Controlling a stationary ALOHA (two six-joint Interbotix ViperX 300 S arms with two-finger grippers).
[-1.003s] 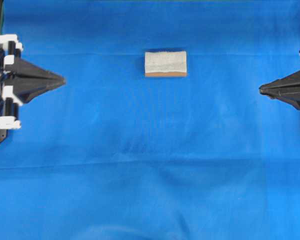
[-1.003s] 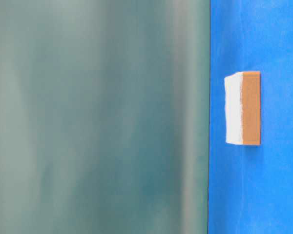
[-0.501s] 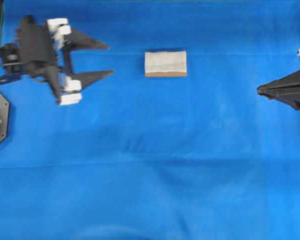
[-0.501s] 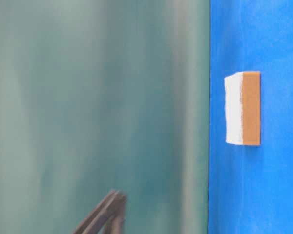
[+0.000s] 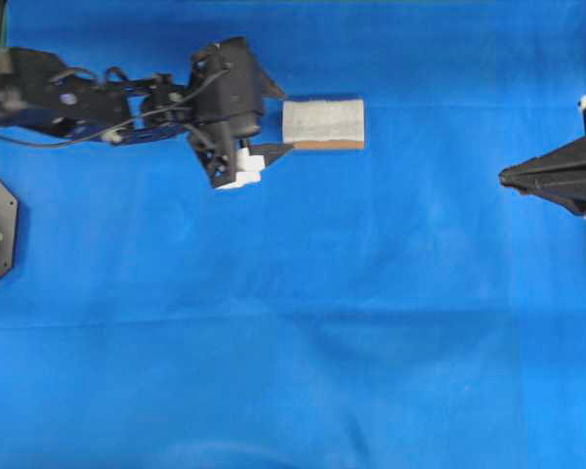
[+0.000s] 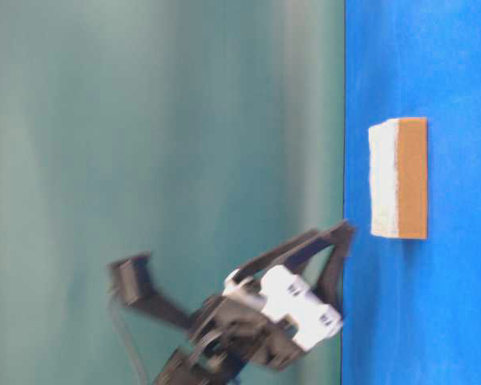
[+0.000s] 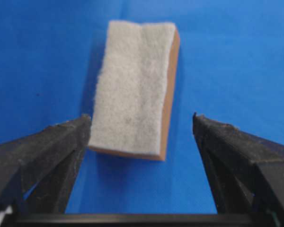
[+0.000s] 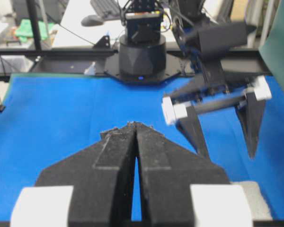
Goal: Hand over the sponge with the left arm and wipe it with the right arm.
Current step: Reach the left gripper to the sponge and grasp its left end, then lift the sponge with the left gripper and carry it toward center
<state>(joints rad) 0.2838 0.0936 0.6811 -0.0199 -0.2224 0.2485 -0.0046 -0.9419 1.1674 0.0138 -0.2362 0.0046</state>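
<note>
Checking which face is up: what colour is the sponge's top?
Grey-white sponge top; left wrist view.

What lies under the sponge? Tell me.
The sponge lies flat on the blue cloth, grey-white face up, orange-brown layer beneath. Nothing else shows under it; its underside is hidden.

The sponge (image 7: 132, 90) has a fuzzy grey-white face; the blue cloth (image 5: 293, 342) looks matt and creased.
</note>
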